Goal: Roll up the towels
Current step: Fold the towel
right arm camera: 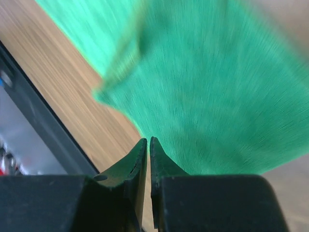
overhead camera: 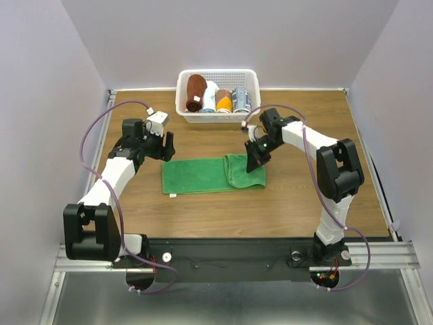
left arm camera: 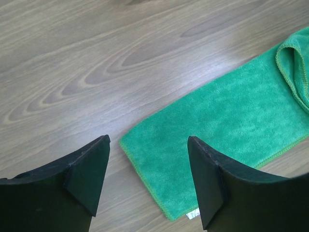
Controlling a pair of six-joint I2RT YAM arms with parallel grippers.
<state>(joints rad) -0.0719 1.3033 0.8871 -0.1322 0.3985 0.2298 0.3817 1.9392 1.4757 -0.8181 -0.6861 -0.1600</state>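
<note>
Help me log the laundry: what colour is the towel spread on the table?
The towel is bright green, clearest in the left wrist view.

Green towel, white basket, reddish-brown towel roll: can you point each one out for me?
green towel (overhead camera: 196, 176): overhead view, its flat middle.
white basket (overhead camera: 211, 117): overhead view, its front wall.
reddish-brown towel (overhead camera: 196, 90): overhead view, middle of the roll.

The wooden table (overhead camera: 203, 210) bears a green towel (overhead camera: 196, 176), folded over at one end, and a white basket (overhead camera: 218, 116).
</note>
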